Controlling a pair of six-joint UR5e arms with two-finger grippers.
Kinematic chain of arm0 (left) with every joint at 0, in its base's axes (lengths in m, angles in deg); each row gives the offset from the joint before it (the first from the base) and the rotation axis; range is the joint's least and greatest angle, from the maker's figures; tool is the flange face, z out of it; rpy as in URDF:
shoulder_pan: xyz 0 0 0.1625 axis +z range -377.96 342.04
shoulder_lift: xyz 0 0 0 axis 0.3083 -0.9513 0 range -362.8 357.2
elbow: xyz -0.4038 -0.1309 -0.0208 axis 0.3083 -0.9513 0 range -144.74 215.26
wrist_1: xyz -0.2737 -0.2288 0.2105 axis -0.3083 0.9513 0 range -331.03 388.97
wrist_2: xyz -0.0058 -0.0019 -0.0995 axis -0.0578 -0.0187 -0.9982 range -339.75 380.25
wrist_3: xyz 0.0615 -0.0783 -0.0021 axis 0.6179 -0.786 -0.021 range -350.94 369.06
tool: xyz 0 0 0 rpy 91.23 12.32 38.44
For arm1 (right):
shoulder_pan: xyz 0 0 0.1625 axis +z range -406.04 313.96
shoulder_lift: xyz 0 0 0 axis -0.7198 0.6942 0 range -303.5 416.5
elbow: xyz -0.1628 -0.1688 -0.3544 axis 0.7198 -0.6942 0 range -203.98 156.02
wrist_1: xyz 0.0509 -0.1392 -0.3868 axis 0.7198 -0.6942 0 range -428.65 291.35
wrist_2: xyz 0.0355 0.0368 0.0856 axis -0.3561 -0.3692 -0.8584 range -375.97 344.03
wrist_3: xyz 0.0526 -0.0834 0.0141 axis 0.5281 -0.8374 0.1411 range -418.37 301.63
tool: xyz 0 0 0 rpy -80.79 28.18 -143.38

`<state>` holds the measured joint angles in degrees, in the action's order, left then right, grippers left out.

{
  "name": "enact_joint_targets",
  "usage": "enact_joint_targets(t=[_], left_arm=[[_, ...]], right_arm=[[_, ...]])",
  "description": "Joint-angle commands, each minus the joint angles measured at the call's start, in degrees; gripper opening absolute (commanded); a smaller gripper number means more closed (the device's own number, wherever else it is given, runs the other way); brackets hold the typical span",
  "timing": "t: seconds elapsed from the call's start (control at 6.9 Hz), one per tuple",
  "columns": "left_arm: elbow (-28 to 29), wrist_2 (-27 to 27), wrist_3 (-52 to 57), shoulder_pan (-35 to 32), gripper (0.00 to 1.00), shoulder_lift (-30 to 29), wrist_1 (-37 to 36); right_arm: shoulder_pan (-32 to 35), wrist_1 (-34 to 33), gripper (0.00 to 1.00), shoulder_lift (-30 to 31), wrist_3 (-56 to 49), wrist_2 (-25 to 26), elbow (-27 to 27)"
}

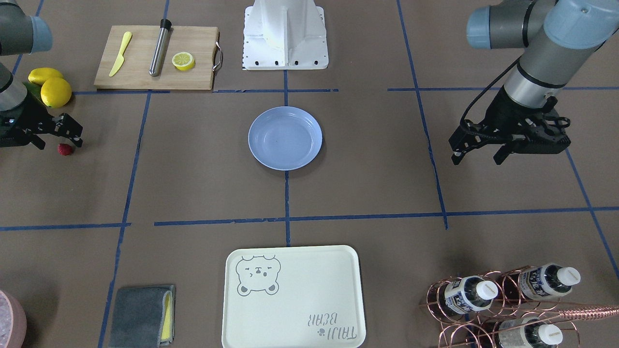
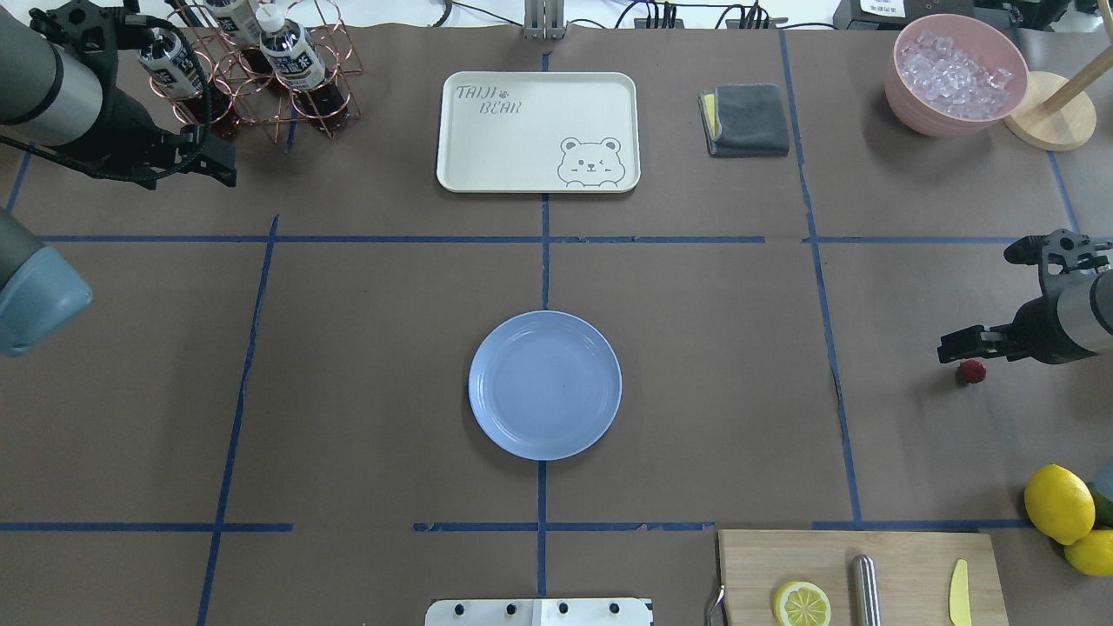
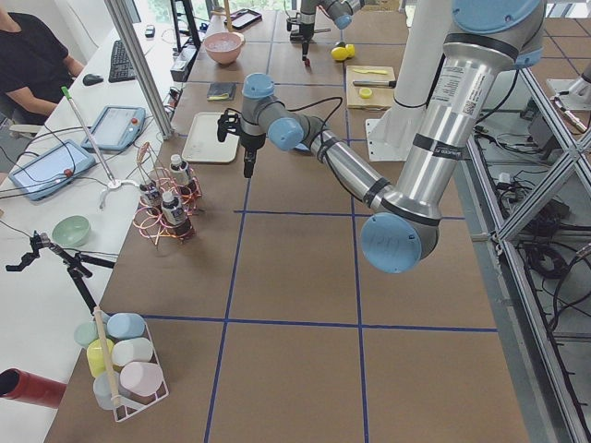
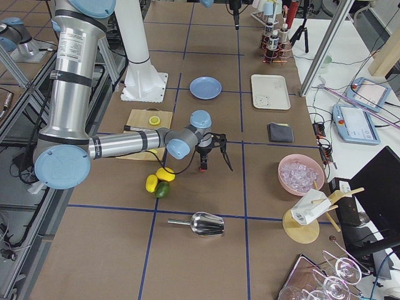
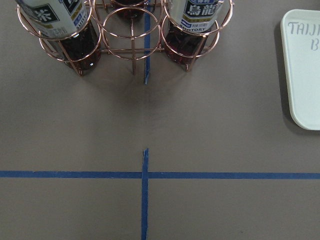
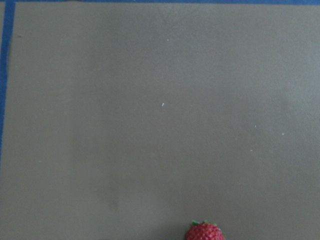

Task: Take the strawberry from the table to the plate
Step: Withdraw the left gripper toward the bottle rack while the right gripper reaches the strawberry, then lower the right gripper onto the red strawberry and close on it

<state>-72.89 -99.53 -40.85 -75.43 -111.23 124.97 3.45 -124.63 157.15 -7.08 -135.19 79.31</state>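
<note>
The strawberry (image 1: 65,149) is a small dark red berry lying on the brown table (image 1: 367,183) at its right end. It also shows in the overhead view as the strawberry (image 2: 972,371) and at the bottom edge of the right wrist view as the strawberry (image 6: 205,232). My right gripper (image 1: 58,141) hangs open a little above and beside it, not touching it. The pale blue plate (image 1: 285,137) sits bare in the table's middle, seen from above as the plate (image 2: 545,384). My left gripper (image 1: 476,158) hovers open and holds nothing, far off by the bottle rack.
Two lemons (image 2: 1059,502) lie close to the berry. A cutting board (image 1: 157,57) carries a lemon half, a yellow knife and a metal rod. Also present: a bear-print tray (image 2: 537,130), a grey cloth (image 2: 748,119), a pink bowl of ice (image 2: 955,74) and a copper bottle rack (image 2: 261,69).
</note>
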Motion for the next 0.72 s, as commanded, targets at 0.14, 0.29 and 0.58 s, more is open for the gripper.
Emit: enact_joint_targets(t=[0.14,0.29,0.58], left_arm=[[0.13,-0.01,0.78,-0.27,1.00,0.32,0.06],[0.13,-0.01,0.78,-0.27,1.00,0.32,0.06],[0.21,-0.01,0.78,-0.27,1.00,0.49,0.24]], right_arm=[[-0.53,0.08,0.96,-0.36,-0.23,0.22,-2.38],[-0.53,0.17,0.85,-0.45,-0.67,0.13,-3.09],[-1.32,0.17,0.72,-0.45,-0.67,0.05,-3.09]])
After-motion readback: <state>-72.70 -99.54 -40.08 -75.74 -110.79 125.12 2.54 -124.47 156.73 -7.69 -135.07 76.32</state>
